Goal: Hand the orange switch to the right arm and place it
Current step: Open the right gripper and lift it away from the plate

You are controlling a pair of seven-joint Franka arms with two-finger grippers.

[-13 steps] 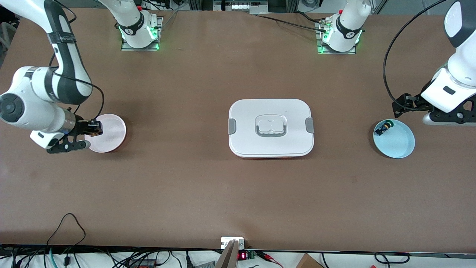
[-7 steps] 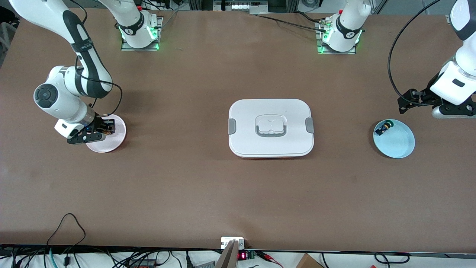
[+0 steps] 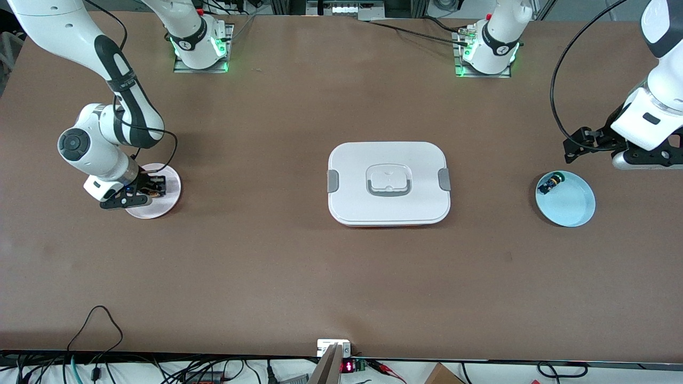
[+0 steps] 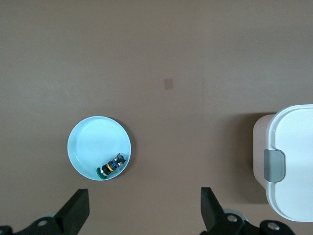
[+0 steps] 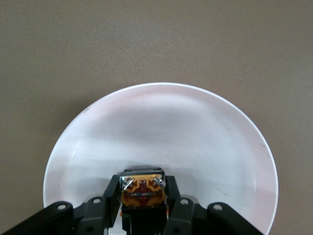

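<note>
Spanning the whole scene is the brown tabletop [image 3: 267, 266], w/ a white lidded container [image 3: 388, 183] at its centre, grey latches at both ends and a handle recess on the lid. Right arm [image 3: 106, 80] reaches down toward its own end of the tabletop; left arm [image 3: 653, 101] hangs up high at the other end. Pink plate [image 3: 165, 205] sits near the right arm's end, light blue bowl [image 3: 573, 210] near the left arm's end, container between them, all well apart. Right end effector [image 3: 151, 186] is low over the pink plate, fingers [image 5: 172, 196] narrow and clamped on the orange switch [image 5: 142, 188], its tan-orange block end w/ metal terminals facing the right wrist cam; can't tell if the switch touches the plate. Left end effector [image 4: 144, 210] is spread wide, holding nothing, up over bare tabletop just beside the blue bowl. Smallest item: a black switch w/ a green-yellow cap [image 3: 549, 184] lying on its side in the blue bowl, against the rim.
</note>
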